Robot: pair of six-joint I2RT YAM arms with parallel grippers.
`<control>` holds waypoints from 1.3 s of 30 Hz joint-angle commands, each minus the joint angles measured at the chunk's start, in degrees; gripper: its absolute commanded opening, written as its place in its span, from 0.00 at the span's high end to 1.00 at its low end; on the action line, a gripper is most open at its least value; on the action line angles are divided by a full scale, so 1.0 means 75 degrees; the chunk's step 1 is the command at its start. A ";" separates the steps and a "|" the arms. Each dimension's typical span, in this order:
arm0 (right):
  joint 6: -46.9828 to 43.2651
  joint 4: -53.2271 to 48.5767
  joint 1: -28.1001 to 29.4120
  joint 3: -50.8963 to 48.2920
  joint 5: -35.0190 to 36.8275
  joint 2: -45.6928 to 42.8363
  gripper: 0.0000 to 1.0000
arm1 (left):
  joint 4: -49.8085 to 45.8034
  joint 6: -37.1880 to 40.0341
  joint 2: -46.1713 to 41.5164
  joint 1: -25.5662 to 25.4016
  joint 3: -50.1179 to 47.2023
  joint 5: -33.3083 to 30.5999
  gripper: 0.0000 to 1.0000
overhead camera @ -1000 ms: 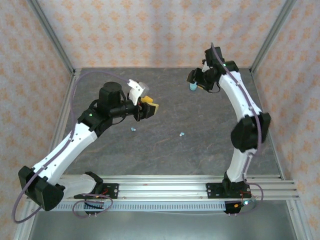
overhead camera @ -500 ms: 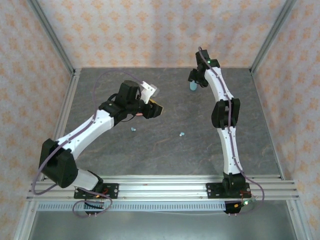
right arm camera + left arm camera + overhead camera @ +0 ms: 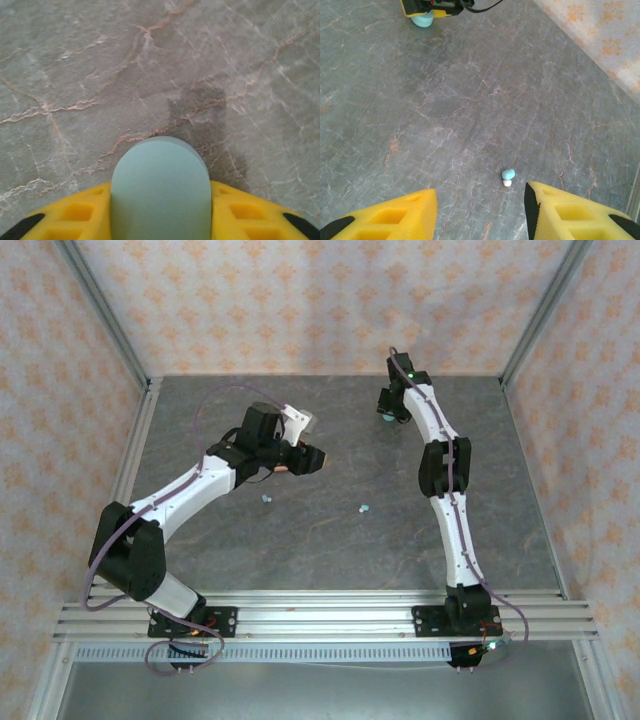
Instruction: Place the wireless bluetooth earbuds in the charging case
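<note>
Clamping teal case [image 3: 160, 165], R pincer [image 3: 160, 192]: plain in wrist cam, unclear overhead.

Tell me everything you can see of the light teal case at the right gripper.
The light teal case looks like smooth, matte plastic, with a rounded end and no visible seam. It sits between the right gripper's yellow fingers, which touch both its sides, above the grey table. Whether it rests on the table is unclear.

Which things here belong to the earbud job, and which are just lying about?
Job: teal case in the right gripper; left teal earbud; right teal earbud; open left gripper.
Just there: table; patterned wall; metal rail.
</note>
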 commanded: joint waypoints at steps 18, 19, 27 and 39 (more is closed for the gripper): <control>-0.2045 -0.0124 0.1515 -0.7304 -0.3664 -0.4851 0.77 | 0.0274 -0.0428 -0.2604 0.0526 -0.2431 -0.0868 0.51; -0.1962 0.0073 0.1703 -0.7679 -0.3685 -0.4984 0.77 | 0.0209 -0.0464 -0.2703 0.0532 -0.2524 -0.0981 0.51; -0.0557 0.0624 0.2870 -0.8592 -0.2126 -0.5383 0.76 | 0.0081 -0.0887 -0.3571 0.0517 -0.3301 -0.1557 0.50; 0.3138 0.2061 0.3490 -0.8976 -0.2628 -0.6203 0.36 | -0.0560 -0.1403 -0.3928 0.0321 -0.3418 -0.2425 0.48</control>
